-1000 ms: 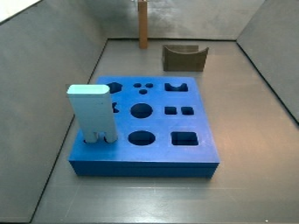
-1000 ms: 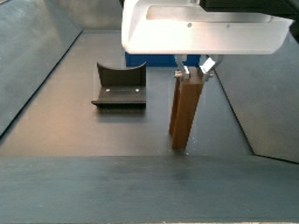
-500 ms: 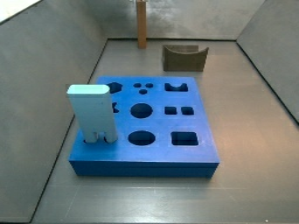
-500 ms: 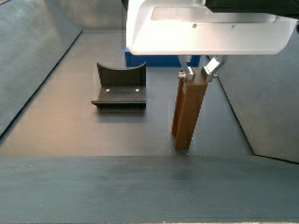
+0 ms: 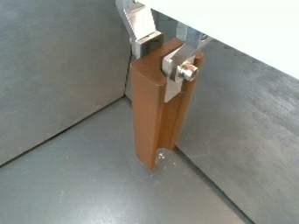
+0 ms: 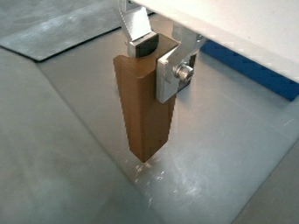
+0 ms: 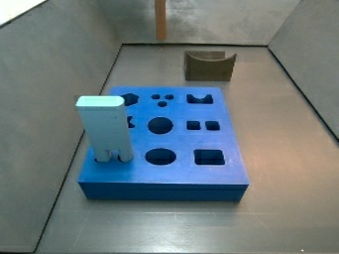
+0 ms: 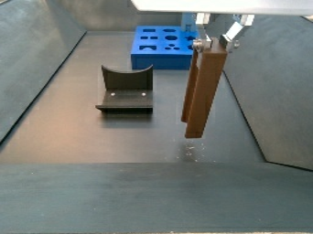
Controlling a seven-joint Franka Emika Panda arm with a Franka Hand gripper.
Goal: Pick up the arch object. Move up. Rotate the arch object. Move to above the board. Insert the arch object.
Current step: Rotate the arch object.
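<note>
The gripper (image 5: 163, 54) squeezes the top of the arch object (image 5: 156, 114), which hangs straight up and down just off the bench (image 8: 110, 137). The board (image 8: 166, 47) lies well apart, so the piece needs turning first.

Dull grey metal counter (image 7: 172, 223) with sloping grey walls (image 7: 59, 55) on each side; lighting looks soft and even, with faint reflections.
</note>
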